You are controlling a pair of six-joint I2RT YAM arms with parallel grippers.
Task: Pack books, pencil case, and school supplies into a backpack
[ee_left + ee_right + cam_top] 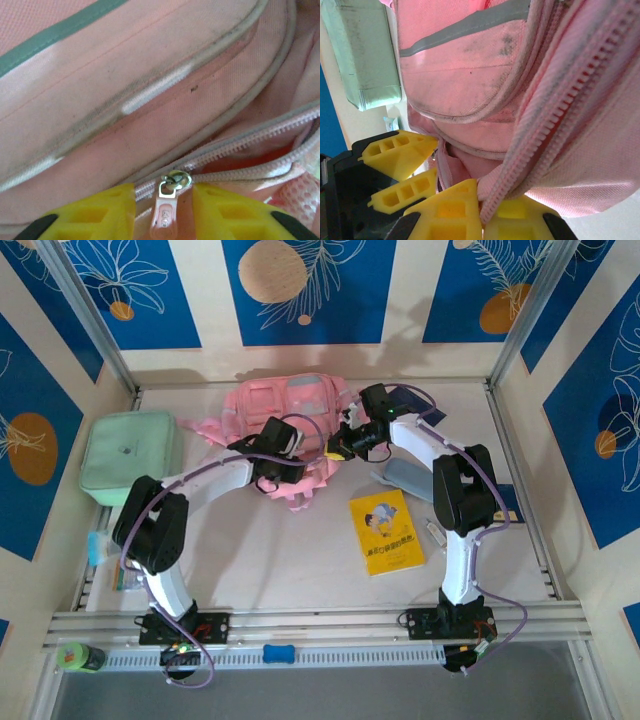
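The pink backpack (285, 405) lies at the back middle of the table. My right gripper (481, 200) is shut on the backpack's zipper edge (555, 125) and holds it lifted. My left gripper (164, 200) stands open close against the backpack (150, 75). The pink zipper pull (167, 212) hangs between its yellow fingers (100, 212), with a gap on each side. To the right of the metal slider the zipper is parted. The yellow book (386, 531) lies flat at front right. The grey-blue pencil case (405, 478) lies behind it. A dark navy book (408, 398) shows behind the right arm.
A mint-green lidded box (130, 455) stands at the left, also in the right wrist view as the box (362, 60). A small clip-like item (435, 532) lies right of the yellow book. Small supplies (100, 548) sit at the left edge. A green bottle (78, 655) rests on the front rail.
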